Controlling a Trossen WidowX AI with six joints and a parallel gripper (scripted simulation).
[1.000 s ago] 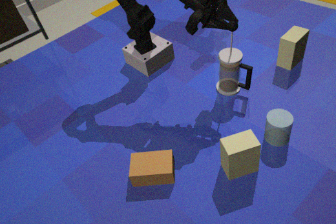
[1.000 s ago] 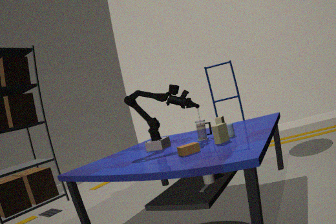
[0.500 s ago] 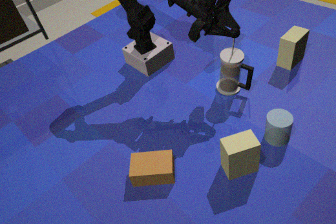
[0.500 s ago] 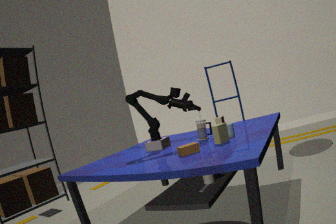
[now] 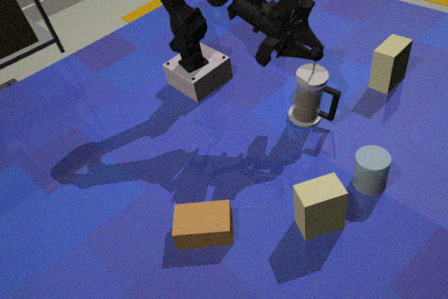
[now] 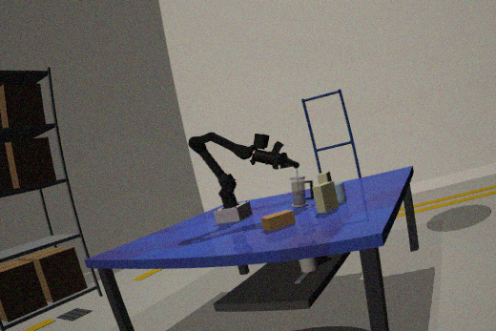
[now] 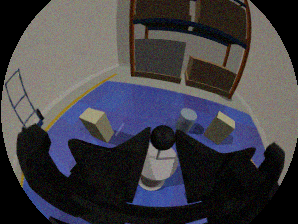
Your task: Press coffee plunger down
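The black parallel-jaw gripper (image 5: 316, 54) is clamped on the dark round plunger knob (image 7: 160, 137), directly above the tilted clear glass coffee press (image 5: 311, 94) (its black handle points away from the arm's base).

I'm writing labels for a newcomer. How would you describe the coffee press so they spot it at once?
On the blue table, look just past the arm's grey base block. The coffee press stands under the gripper, which is shut on its plunger knob. It is the only see-through thing with a black handle among plain blocks.
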